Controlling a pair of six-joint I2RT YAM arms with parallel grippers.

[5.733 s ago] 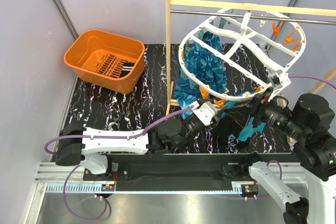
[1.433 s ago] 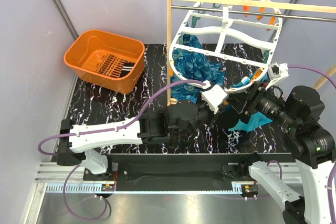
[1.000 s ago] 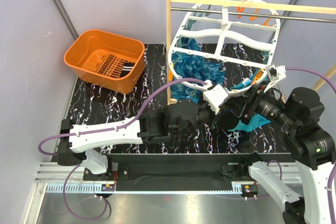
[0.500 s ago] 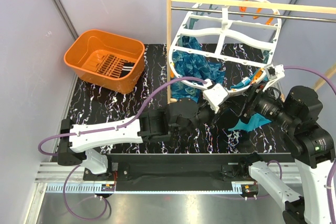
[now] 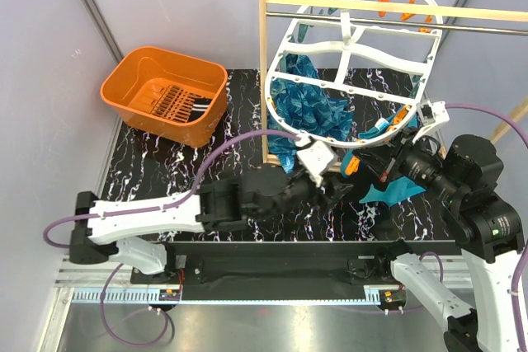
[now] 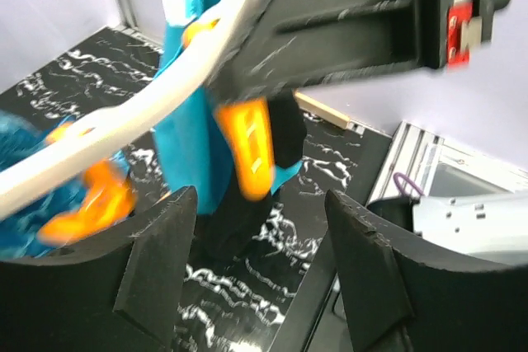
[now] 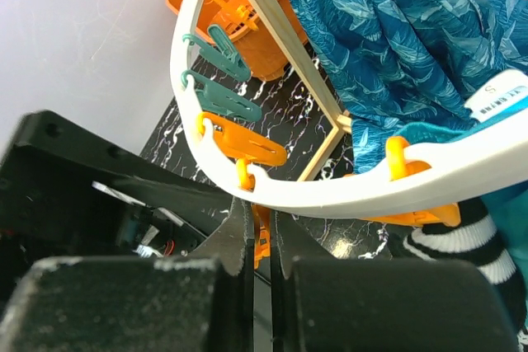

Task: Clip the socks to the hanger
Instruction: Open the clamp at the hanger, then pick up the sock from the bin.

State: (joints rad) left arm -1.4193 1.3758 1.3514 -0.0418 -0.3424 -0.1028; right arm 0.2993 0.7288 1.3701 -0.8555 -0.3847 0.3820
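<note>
The white hanger [image 5: 355,47] hangs tilted from the metal rod, ringed with orange and teal clips. My right gripper [image 7: 261,212] is shut on an orange clip [image 7: 263,245] under the hanger's near rim [image 7: 330,195]. A black sock with white stripes [image 7: 472,246] hangs from that rim beside it. My left gripper [image 6: 260,195] is open, with nothing between its fingers [image 6: 157,261]. It sits just below another orange clip [image 6: 252,146] and a dark hanging piece. From above, the left gripper [image 5: 334,193] lies under the rim, left of the right gripper [image 5: 394,166]. Dark striped socks [image 5: 180,103] lie in the basket.
The orange basket [image 5: 132,80] stands at the back left of the table. A wooden rack post [image 5: 265,80] rises just left of the hanger. A blue patterned cloth [image 5: 309,109] and a teal cloth [image 5: 392,193] hang from the hanger.
My left gripper has opened and drawn back toward the near left. My right gripper has shut on the orange clip. The hanger's far side has swung up.
</note>
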